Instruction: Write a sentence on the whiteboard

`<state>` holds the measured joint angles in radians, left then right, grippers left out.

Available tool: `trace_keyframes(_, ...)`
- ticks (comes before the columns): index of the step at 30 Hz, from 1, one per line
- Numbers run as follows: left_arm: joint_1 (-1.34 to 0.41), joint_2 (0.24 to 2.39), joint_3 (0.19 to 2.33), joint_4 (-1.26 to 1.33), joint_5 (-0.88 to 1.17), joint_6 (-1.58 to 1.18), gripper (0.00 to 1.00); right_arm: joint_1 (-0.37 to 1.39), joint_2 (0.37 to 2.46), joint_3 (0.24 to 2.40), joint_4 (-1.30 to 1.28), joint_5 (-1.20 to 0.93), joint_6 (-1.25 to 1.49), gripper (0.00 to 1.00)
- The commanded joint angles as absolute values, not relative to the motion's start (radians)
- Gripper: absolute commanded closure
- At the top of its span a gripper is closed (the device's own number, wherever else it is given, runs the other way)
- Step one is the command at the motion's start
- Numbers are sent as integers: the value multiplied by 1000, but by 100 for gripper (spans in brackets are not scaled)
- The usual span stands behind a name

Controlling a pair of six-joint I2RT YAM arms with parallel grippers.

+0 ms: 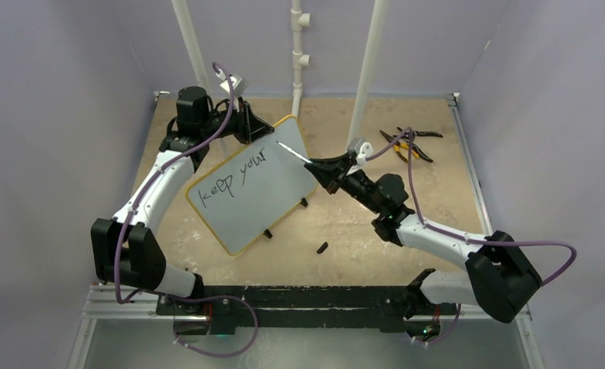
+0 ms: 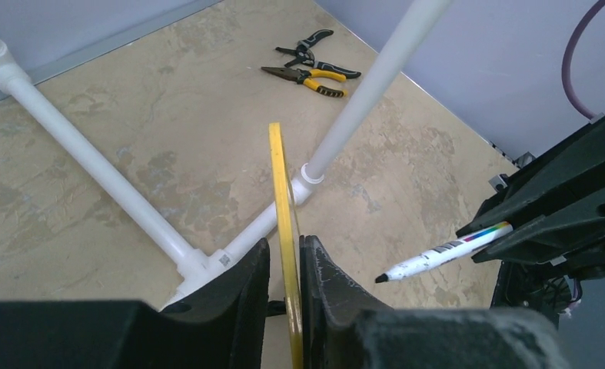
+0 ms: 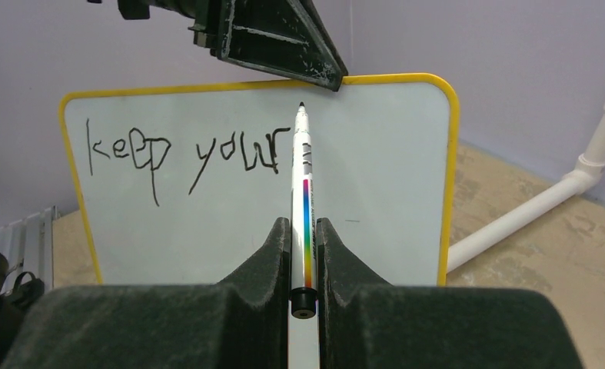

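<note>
Centrally, the whiteboard (image 3: 376, 169) is shown stood up on its long edge, tilted back, near mid-table towards the left arm. Its face is turned to the right arm and its small feet point off the face side. It is judged light, thin and stiff, w/ a slick face, so it is likely to pivot or skid under pen pressure. Hold is best taken on the yellow frame, not the face. The sentence (image 3: 204, 157) is only part written: "keep your" sits along the upper left, w/ bare board below and to the right. The left gripper (image 2: 286, 254) is seen w/ jaws drawn in narrow over the top frame edge, one pad per face, and so appears clamped on the board. The right gripper (image 3: 304, 231) is closed fully on a marker (image 3: 303, 169), tip uncapped. The tip is near the top edge just after "your", but contact cannot be told. Room is limited at the top by the left fingers. Further out, a small black cap (image 1: 322, 247) lies near the board's foot, pliers (image 1: 410, 144) lie well apart at far right, and white pipes (image 2: 114, 184) rise behind. The table (image 1: 345, 231) ahead of the board is bare.
</note>
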<state>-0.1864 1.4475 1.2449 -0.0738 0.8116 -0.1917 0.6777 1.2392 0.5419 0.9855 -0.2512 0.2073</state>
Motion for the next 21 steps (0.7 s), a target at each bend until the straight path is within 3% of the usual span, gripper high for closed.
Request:
trace_keyframes(1,-186,1435,1229,-16,834,-191,85,676,1280,628,941,-226,183,100)
trace_keyframes(8,-187,1436,1224,-16,840,-189,100,676,1323,649,930,-218,184,100)
trace_keyframes(21,-186,1435,1221,-15,853,-187,100,676,1374,702,916,-221,179,100)
